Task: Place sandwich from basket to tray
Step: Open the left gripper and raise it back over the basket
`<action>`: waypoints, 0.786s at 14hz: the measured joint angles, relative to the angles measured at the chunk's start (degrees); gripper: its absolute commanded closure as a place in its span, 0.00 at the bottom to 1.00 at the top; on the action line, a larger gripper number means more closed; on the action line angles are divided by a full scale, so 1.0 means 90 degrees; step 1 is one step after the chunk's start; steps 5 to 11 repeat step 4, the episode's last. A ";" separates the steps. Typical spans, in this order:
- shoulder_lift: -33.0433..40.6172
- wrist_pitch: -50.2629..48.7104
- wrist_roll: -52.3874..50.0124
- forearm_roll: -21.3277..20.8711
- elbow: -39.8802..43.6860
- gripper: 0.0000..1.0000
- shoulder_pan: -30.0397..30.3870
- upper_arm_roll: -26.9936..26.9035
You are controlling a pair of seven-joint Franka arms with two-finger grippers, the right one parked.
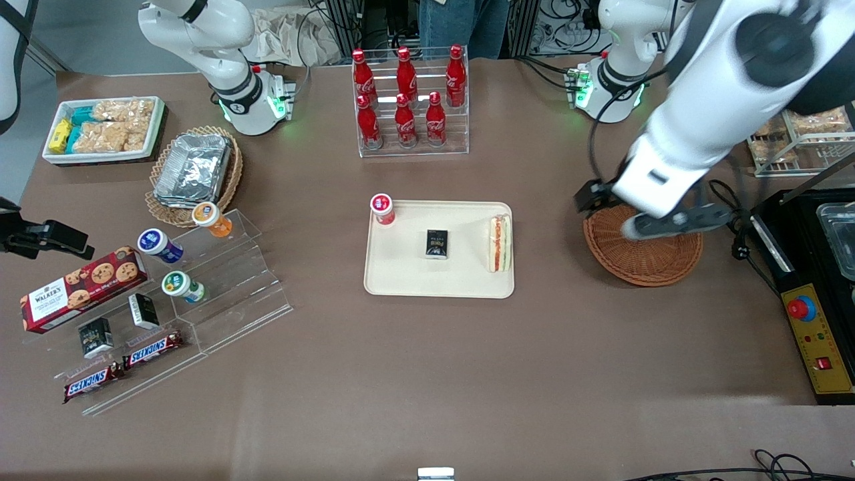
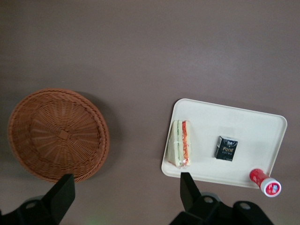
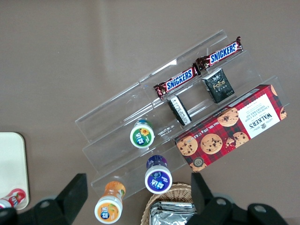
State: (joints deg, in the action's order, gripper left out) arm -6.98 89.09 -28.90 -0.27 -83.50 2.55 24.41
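On the brown counter point(image 1: 427, 374), toward the parked arm's end and well apart from the tool, stands a clear plastic step shelf point(image 1: 220, 287). It holds a red cookie box point(image 1: 81, 288), 2 chocolate bars point(image 1: 153, 349) and some small round tubs point(image 1: 160, 244). A white box of snacks point(image 1: 103, 128) and a light basket with foil trays point(image 1: 194, 170) sit farther from the front camera than the shelf.

In the middle of the counter is a clear rack with 6 red soda bottles point(image 1: 409, 100). Nearer the camera than the rack lies the cream tray point(image 1: 427, 284). On the tray are a small tub with a red lid point(image 1: 382, 208), a little black box point(image 1: 437, 243) and the sandwich point(image 1: 499, 243). The sandwich lies on the tray's side nearest the tool, close to the rim, with its orange and green filling showing. It is apart from the black box.

Next comes the round brown basket point(image 1: 651, 264). Nothing is in it. It sits on the counter near the tray but not touching it.

The tool point(image 2: 126, 193) hangs in the air above the basket, over the edge that faces the tray. Its 2 fingers point(image 2: 63, 192) are spread wide and hold nothing. In the wrist view the basket point(image 2: 58, 133) shows beside 1 finger, and the tray point(image 2: 248, 119) with the sandwich point(image 2: 181, 143) shows by the other finger.
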 measured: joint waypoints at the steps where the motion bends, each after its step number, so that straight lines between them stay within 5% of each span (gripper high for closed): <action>1: 0.0219 -0.0242 0.0299 0.0080 0.0001 0.00 -0.0080 -0.0306; 4: 0.0720 -0.0735 0.0733 0.0337 -0.0042 0.00 -0.0889 -0.1809; 11: 0.0720 -0.0735 0.0733 0.0337 -0.0042 0.00 -0.0889 -0.1809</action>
